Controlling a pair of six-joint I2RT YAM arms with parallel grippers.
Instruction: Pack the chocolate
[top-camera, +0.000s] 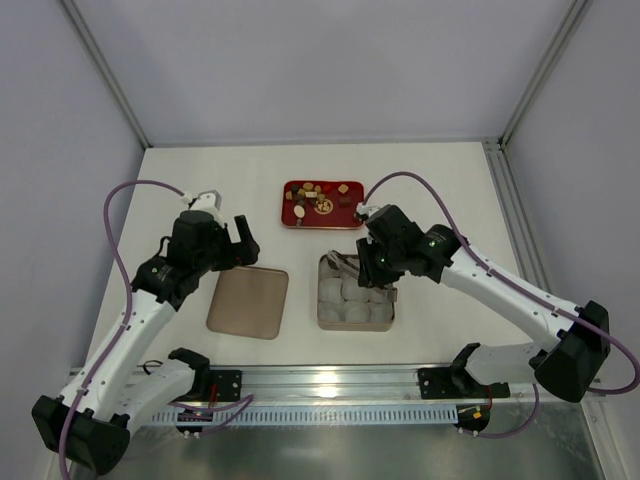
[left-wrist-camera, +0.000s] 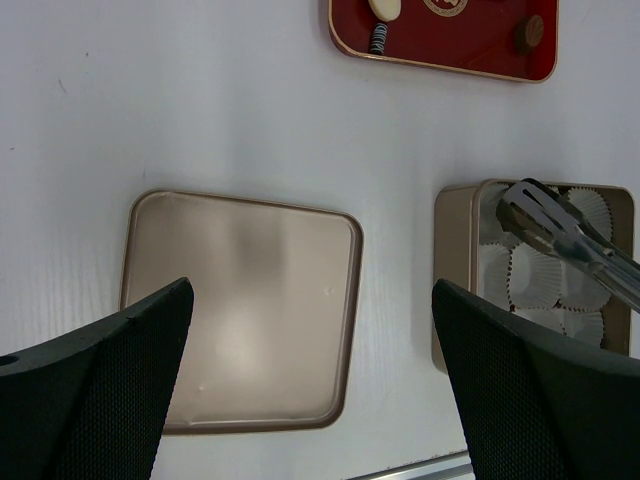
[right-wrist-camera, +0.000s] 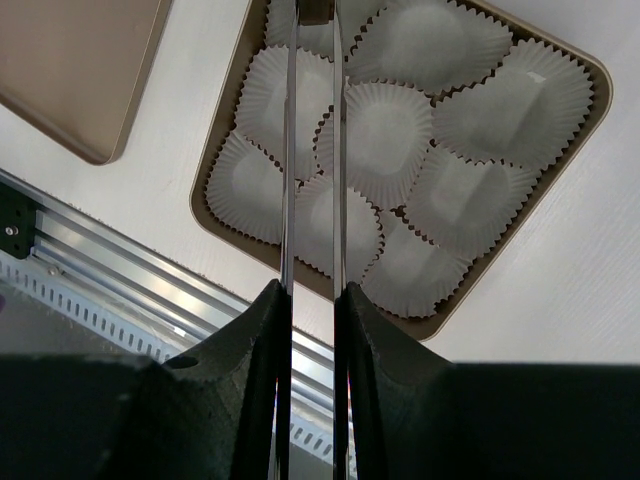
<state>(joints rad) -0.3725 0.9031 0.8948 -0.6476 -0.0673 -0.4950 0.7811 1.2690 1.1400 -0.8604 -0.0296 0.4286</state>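
Note:
The chocolate, several small brown, tan and cream sweets, lies in a red tray at the back middle. A cream oval and a brown round one show in the left wrist view. My right gripper is shut on metal tongs. The tongs reach over a gold box filled with white paper cups. I see a brown sweet between the tong tips. My left gripper is open and empty above the gold lid.
The lid lies flat left of the box, with a strip of bare table between them. A metal rail runs along the near edge. Grey walls enclose the table on three sides.

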